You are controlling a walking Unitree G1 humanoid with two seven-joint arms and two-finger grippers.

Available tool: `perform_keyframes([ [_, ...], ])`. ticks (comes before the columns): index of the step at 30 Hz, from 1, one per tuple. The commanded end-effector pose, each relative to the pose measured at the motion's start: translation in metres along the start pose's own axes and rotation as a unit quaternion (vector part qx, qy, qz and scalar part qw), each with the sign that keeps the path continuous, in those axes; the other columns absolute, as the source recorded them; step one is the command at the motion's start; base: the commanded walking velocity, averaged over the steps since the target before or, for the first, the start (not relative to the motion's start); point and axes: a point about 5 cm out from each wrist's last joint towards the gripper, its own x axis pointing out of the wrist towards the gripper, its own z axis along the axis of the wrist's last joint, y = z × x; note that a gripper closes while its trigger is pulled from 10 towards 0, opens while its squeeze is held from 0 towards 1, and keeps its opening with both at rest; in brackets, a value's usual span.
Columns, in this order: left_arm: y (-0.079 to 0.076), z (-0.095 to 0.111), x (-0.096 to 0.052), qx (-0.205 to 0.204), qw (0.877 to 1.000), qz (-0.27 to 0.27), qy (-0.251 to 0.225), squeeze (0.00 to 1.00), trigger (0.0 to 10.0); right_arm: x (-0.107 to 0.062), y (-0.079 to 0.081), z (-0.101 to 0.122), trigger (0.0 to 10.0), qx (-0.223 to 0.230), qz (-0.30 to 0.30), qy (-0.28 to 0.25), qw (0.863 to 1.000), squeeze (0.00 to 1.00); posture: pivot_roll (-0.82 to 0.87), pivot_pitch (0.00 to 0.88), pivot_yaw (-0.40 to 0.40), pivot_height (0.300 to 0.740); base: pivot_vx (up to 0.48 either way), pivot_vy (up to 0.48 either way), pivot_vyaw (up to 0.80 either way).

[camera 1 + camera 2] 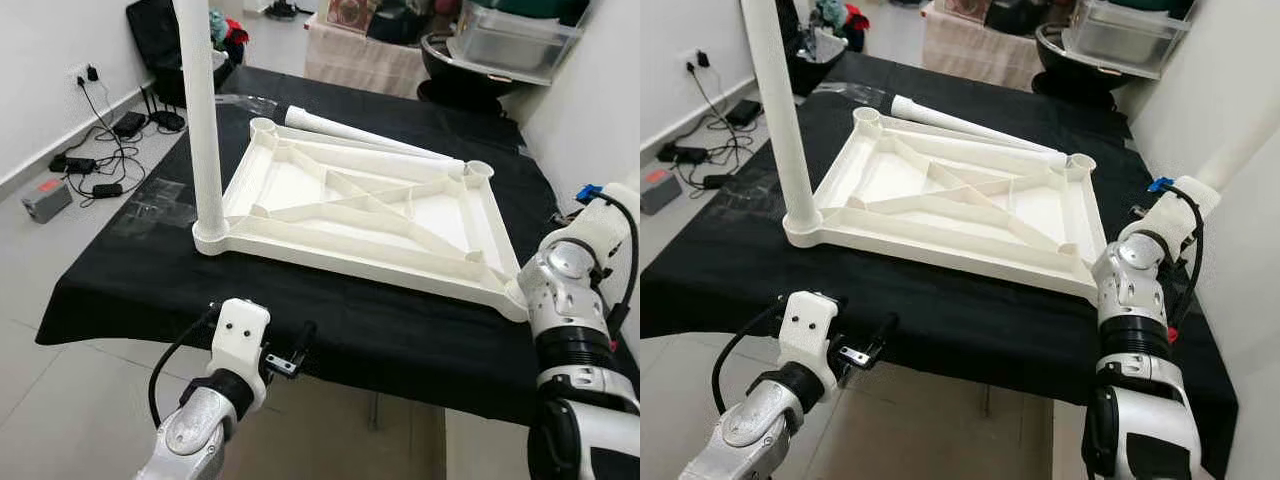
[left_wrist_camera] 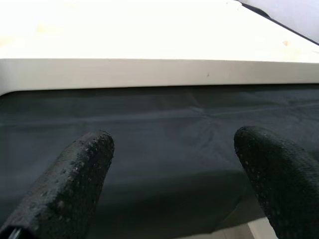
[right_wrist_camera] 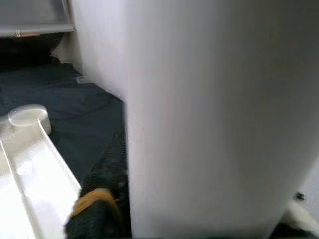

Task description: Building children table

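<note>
White plastic tabletop (image 1: 350,215) inverted, one leg (image 1: 200,110) fitted. Right gripper (image 3: 107,199) clamps second leg (image 3: 209,114); left gripper (image 2: 169,164) spread. Next: socket it.

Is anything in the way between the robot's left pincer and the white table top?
No. The left pincer is open at the near edge of the black cloth, and just bare cloth lies between it and the table top. One leg already stands in the near left corner, off to the side.
</note>
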Motion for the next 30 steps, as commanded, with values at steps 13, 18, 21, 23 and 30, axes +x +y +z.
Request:
perform_keyframes([
  [13,-0.001,-0.004,0.000,0.000,1.000,-0.001,0.006,0.00,10.0,-0.041,0.016,-0.026,10.0,-0.050,0.044,-0.023,0.997,0.00,0.07,0.143,-0.120,0.740,0.000,0.000,0.00],
  [18,-0.001,-0.004,0.001,-0.001,1.000,0.000,0.006,0.00,10.0,-0.062,0.016,-0.035,10.0,-0.059,0.086,-0.034,0.994,0.00,0.06,0.144,-0.121,0.740,0.000,0.000,0.00],
  [21,0.000,-0.003,0.002,-0.001,1.000,0.000,0.005,0.00,10.0,-0.090,0.020,-0.037,10.0,-0.062,0.159,-0.063,0.983,0.00,0.06,0.144,-0.122,0.740,0.000,0.000,0.00],
  [23,0.000,-0.004,0.002,0.000,1.000,0.000,0.005,0.00,10.0,-0.110,0.030,-0.037,10.0,-0.056,0.237,-0.085,0.966,0.00,0.06,0.139,-0.119,0.740,0.000,0.000,0.00],
  [30,0.002,-0.004,0.004,0.001,1.000,0.004,0.003,0.00,10.0,-0.168,0.055,-0.047,10.0,-0.010,0.463,-0.059,0.884,0.00,0.06,0.132,-0.116,0.740,0.000,0.000,0.00],
])
